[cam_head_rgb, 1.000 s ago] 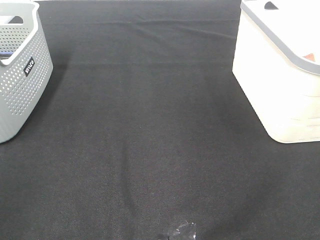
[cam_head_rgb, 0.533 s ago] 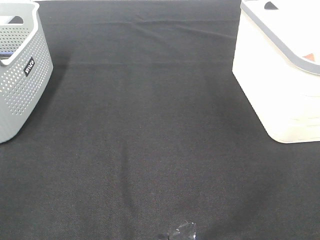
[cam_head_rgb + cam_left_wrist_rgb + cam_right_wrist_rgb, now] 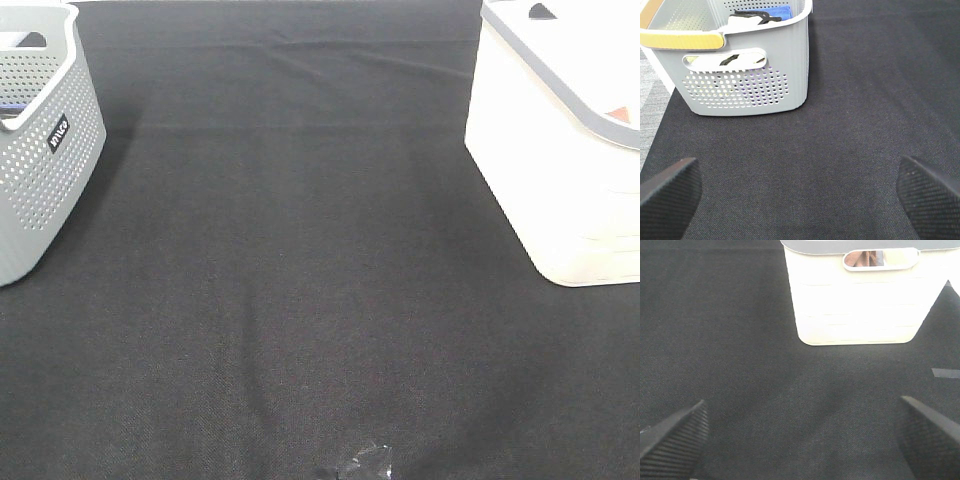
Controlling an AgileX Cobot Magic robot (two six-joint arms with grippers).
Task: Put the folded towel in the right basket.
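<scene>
While both arms hang back over the black cloth (image 3: 300,250), neither gripper holds anything: the left gripper (image 3: 800,192) has its fingers (image 3: 670,192) spread wide w/ only bare cloth between them, and the right gripper (image 3: 800,432) is likewise wide apart and empty. Neither arm shows in the high view, so both appear pulled back to the near edge, prob. a rest or ready pose.

Ahead of the left gripper, well apart from its tips, stands the grey perforated basket (image 3: 747,87), w/ a yellow-trimmed handle (image 3: 682,40). Inside, at the far end, lies a blue item (image 3: 774,11), poss. a folded cloth, beside something white w/ black cords (image 3: 747,19); more can't be made out through the holes.

Straight ahead of the right gripper, also well apart, sits the white basket (image 3: 857,300) w/ a grey rim (image 3: 560,75). A pinkish-brown patch (image 3: 866,258) shows through its handle slot, and an orange-red bit (image 3: 620,114) peeks above the rim in the high view. Judgement: that may be the folded towel already inside the right basket, but too little shows to be sure. No towel lies on the cloth or in either grip.
</scene>
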